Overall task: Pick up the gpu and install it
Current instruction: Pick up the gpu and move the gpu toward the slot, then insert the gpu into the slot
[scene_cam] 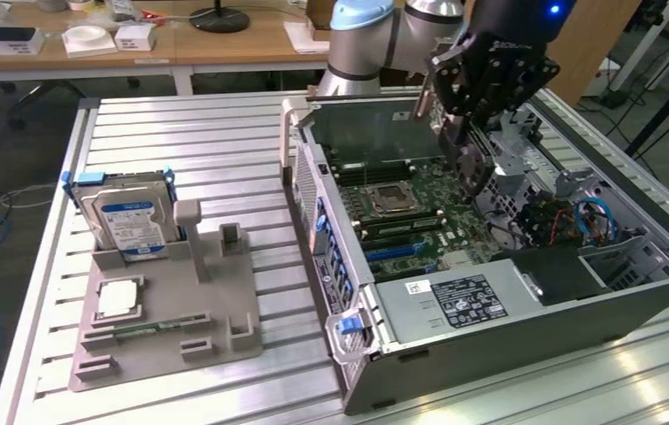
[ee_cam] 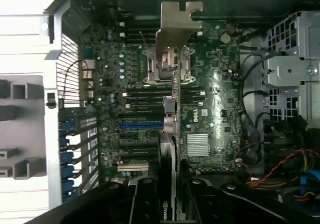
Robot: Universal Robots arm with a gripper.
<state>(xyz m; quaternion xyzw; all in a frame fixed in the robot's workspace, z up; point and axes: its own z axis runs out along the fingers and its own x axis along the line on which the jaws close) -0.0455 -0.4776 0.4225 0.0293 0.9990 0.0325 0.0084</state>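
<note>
Two black fingers point(ee_cam: 145, 204) of the gripper point(ee_cam: 172, 206) sit closest to the wrist camera, closed tight on the gpu point(ee_cam: 169, 149), one on each face of the card. The gpu is seen edge-on and reaches away from the gripper, with its black fan side just beyond the fingers and its silver bracket point(ee_cam: 175, 29) at the far end. It hangs over the motherboard point(ee_cam: 210, 84) and does not sit in any slot; the single blue slot point(ee_cam: 140, 125) lies beside it. In the exterior view the gripper point(scene_cam: 476, 97) hangs above the one open computer case point(scene_cam: 358, 372), with the gpu point(scene_cam: 472, 155) pointing down from it, near the one processor socket point(scene_cam: 388, 199). On the ribbed metal table point(scene_cam: 193, 133), at the exterior view's left and well apart from the case, stands one grey holder point(scene_cam: 157, 345). It carries one hard drive point(scene_cam: 130, 221) standing upright, one square processor chip point(scene_cam: 119, 298) lying flat, and one slim memory stick point(scene_cam: 151, 328).
</note>
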